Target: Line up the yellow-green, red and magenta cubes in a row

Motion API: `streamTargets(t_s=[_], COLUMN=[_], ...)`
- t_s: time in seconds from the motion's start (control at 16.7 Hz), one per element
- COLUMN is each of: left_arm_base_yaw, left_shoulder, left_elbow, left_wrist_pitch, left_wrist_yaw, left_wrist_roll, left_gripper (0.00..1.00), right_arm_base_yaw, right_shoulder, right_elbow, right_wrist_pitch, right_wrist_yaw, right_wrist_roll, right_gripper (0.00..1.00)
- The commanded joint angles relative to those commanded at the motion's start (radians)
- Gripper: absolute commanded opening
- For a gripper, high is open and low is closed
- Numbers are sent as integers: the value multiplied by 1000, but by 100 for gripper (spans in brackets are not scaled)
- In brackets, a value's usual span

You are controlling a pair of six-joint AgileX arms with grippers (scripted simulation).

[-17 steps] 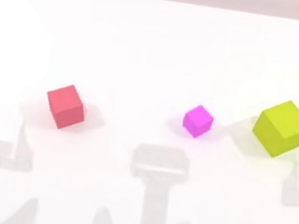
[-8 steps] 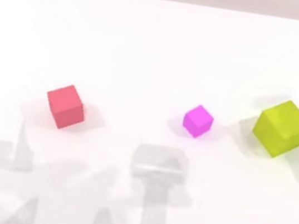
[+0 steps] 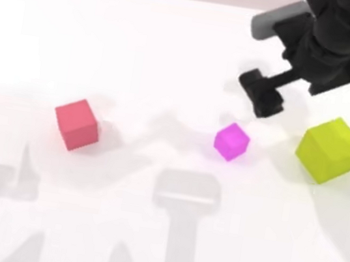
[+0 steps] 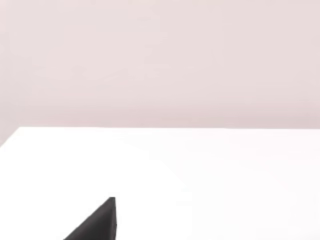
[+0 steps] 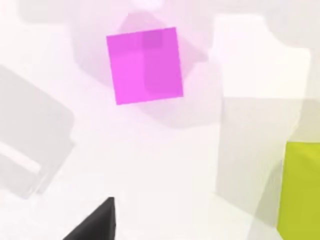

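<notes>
The top view looks steeply down on the white table [image 3: 173, 52], taking in its far edge and all three cubes in one span. The left wrist view sits low near the table's [image 4: 210, 180] surface, facing level across bare tabletop to its far edge and the wall beyond. The right wrist view looks almost straight down from close above, sharing with the top view the magenta cube [image 5: 145, 66] [image 3: 231, 141] and a side of the yellow-green cube [image 5: 300, 192] [image 3: 330, 149].

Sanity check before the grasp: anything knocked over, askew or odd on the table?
Nothing stands out. The red cube, magenta cube and yellow-green cube sit flat and apart, each turned slightly. The right gripper hovers near the magenta one, touching nothing.
</notes>
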Motion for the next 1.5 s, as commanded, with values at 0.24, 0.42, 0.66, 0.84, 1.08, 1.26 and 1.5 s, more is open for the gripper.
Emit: streamTargets(t_s=[0.24, 0.42, 0.66, 0.84, 1.08, 1.26, 1.5], left_arm_base_yaw=[0, 0, 0, 0, 0, 0, 0], left_shoulder=[0, 0, 0, 0, 0, 0, 0], left_elbow=[0, 0, 0, 0, 0, 0, 0], left_wrist_pitch=[0, 0, 0, 0, 0, 0, 0], left_wrist_yaw=[0, 0, 0, 0, 0, 0, 0], left_wrist_roll=[0, 0, 0, 0, 0, 0, 0], left_gripper=[100, 100, 100, 100, 100, 100, 100], right_arm_base_yaw=[60, 86, 92, 87, 91, 92, 94], right_shoulder=[255, 365, 393, 392, 402, 423, 445], right_elbow=[267, 386, 415, 413, 344, 241, 152], right_wrist_pitch=[-149, -206, -219, -217, -143, -6, 96], right_wrist_yaw=[3, 5, 6, 6, 6, 7, 7], right_wrist_roll=[-22, -31, -33, -32, -34, -32, -31], right_gripper=[100, 100, 100, 100, 100, 100, 100])
